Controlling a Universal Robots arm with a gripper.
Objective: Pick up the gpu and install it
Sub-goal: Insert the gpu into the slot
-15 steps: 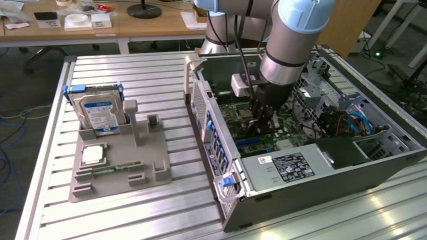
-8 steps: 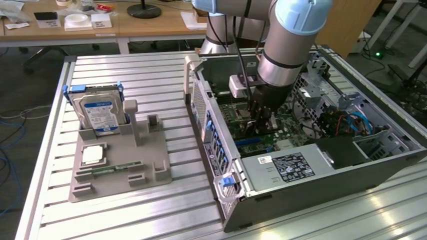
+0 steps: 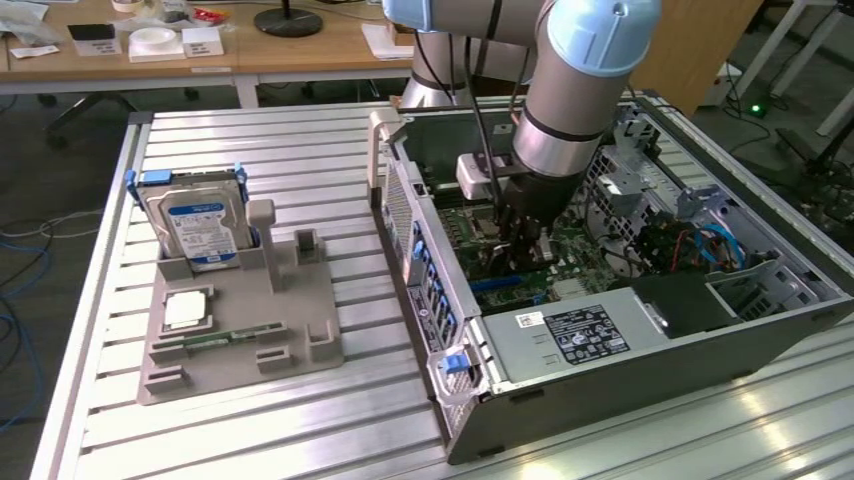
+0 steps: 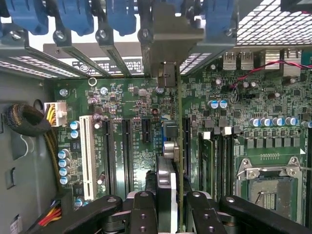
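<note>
We are seeing the gripper [image 4: 170, 202] clamping the gpu [image 4: 166, 178] edge-on, inside the computer case [image 3: 667, 385], above the motherboard [image 4: 126, 141] slots. Pickup is looking done; we are not judging it seated yet.

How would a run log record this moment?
end effector: shut on thin green circuit-board card with silver bracket | position: edge-on over green motherboard | site: inside grey computer case

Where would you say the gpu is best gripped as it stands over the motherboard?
Probably by the upper long edge of the gpu, from above, a finger on each flat face. It stands on edge, slot edge toward the motherboard and bracket toward the rear slots, leaving that edge free; the gripper holds it so.
</note>
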